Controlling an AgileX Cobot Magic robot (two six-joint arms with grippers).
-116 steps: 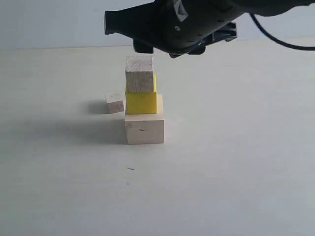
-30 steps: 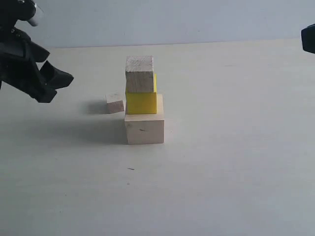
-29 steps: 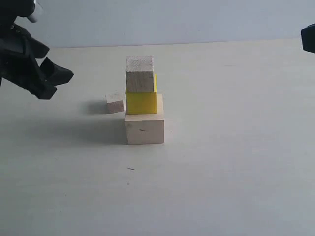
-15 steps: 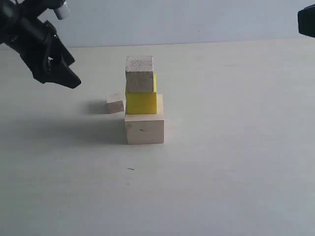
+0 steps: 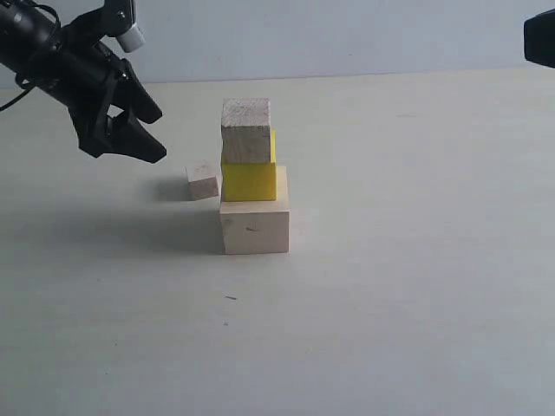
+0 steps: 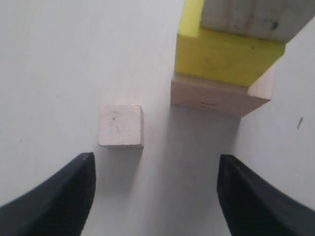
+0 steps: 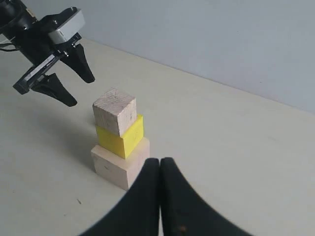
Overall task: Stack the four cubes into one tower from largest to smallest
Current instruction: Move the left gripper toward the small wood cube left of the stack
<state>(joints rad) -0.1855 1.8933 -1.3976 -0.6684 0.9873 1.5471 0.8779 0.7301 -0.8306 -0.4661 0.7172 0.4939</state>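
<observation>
Three cubes stand as a tower: a large pale wood cube (image 5: pixel 254 227) on the table, a yellow cube (image 5: pixel 249 180) on it, and a small wood cube (image 5: pixel 246 130) on top. The smallest wood cube (image 5: pixel 203 182) lies alone on the table, just left of the tower and behind it. My left gripper (image 5: pixel 160 137) hangs open, up and to the left of that cube. In the left wrist view the smallest cube (image 6: pixel 121 125) lies ahead of the open gripper (image 6: pixel 155 160), nearer one finger, with nothing between the jaws. My right gripper (image 7: pixel 160 162) is shut and empty, held back from the tower (image 7: pixel 120 164).
The pale table (image 5: pixel 390 303) is bare around the tower apart from the smallest cube and a small dark speck (image 5: pixel 230 298). A black part of the right arm (image 5: pixel 539 36) shows at the upper right edge of the exterior view.
My left gripper has moved right and down, toward the smallest cube, still open. The tower and the loose cube have not moved; the right arm has moved up and away from the tower.
</observation>
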